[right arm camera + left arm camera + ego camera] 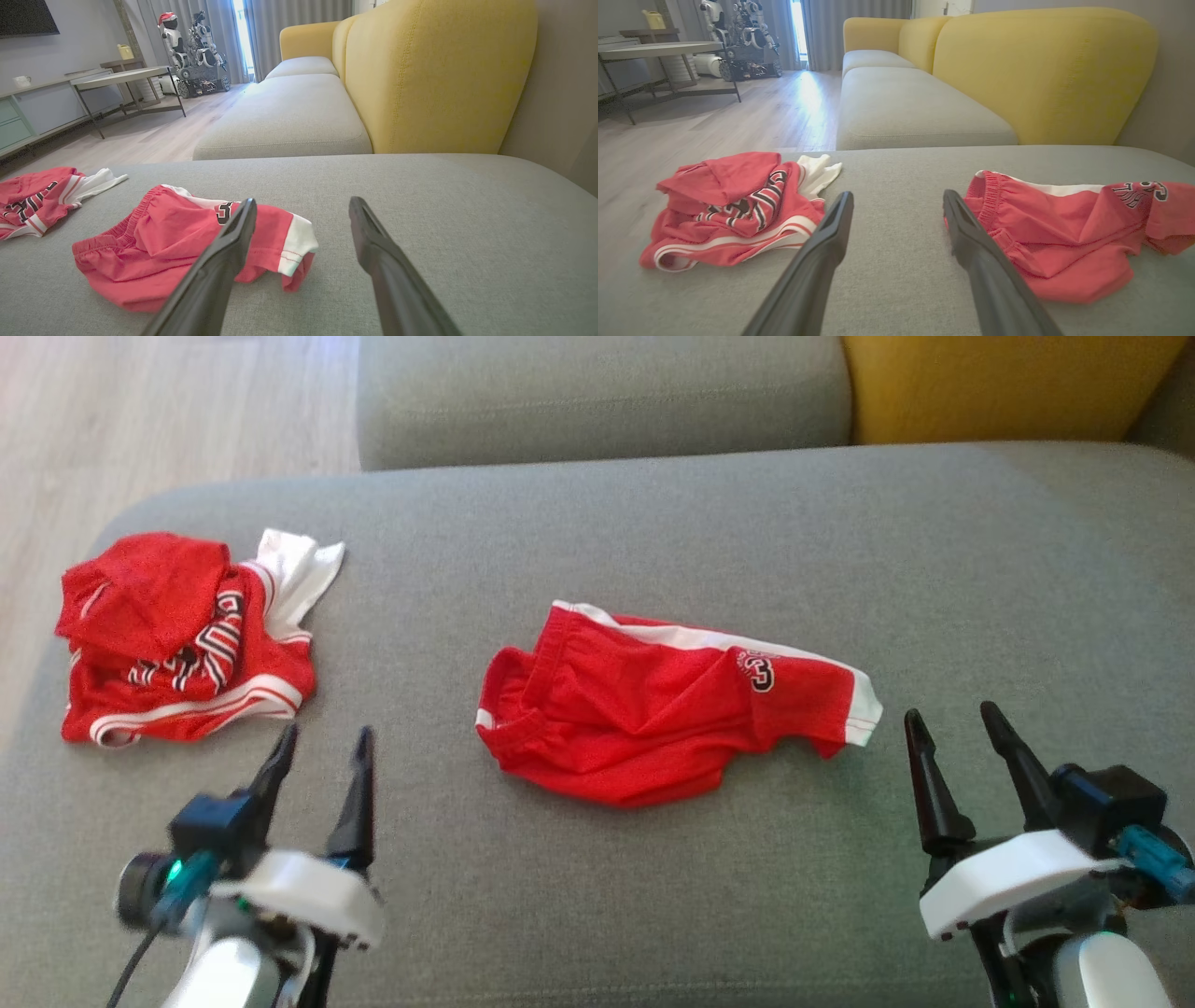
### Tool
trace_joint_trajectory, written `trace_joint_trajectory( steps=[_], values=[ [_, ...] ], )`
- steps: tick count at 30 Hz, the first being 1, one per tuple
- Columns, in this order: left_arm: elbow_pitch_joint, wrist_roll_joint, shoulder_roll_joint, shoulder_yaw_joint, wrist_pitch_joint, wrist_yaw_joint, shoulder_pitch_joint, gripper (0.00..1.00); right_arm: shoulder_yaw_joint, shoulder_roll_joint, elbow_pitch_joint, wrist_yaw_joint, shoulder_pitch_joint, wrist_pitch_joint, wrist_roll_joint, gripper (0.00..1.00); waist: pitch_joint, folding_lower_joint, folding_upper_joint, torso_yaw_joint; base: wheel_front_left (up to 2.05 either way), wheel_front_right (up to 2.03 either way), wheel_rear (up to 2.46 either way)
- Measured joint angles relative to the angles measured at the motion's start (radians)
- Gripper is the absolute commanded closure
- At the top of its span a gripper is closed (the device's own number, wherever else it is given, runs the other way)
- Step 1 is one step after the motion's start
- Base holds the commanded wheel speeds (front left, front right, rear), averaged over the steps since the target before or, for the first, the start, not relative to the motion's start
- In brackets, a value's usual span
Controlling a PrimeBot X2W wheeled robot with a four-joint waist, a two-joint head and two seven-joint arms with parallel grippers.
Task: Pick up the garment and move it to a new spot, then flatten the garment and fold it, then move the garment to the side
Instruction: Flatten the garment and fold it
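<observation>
1. Claws: we find the left gripper point(327, 733) and the right gripper point(951, 711) both spread wide, with nothing between their fingers. Each sits low over the grey cushion point(747, 541).
2. Task's thing: the red shorts point(653, 709) lie crumpled on the cushion between the two claws, ahead of each and to its inner side.
3. Deciding relation: the long axis of the shorts runs crosswise, claw to claw. The gathered elastic waistband points toward the left claw and the white-banded leg hem toward the right claw. The hem lies just beside the right claw's inner finger, and the waistband is somewhat further from the left claw. We judge the right arm the nearer.
4. Materials: the shorts are thin, limp cloth, creased, with a white side stripe and a printed emblem. We expect the cloth to bunch when pinched. The cushion is a coarse, even weave.
5. Also present: a bunched red jersey point(177, 644) lies ahead of the left claw to its outer side, well apart from the shorts.
</observation>
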Motion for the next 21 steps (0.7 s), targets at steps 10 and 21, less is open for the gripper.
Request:
trace_joint_trajectory(
  steps=[10, 21],
  values=[
    [0.033, 0.021, -0.043, -0.081, 0.088, -0.087, -0.318, 0.0, 0.015, 0.0, -0.031, 0.0, -0.059, -0.002, 0.003, 0.0, 0.119, 0.0, 0.0, -0.03, 0.0, 0.0, 0.0],
    [0.324, -0.047, -0.106, -0.12, 0.215, -0.212, -0.522, 0.0, 0.038, 0.0, -0.013, 0.0, -0.115, -0.039, 0.021, 0.0, 0.24, 0.0, -0.0001, -0.133, 0.0, 0.0, 0.0]
  ],
)
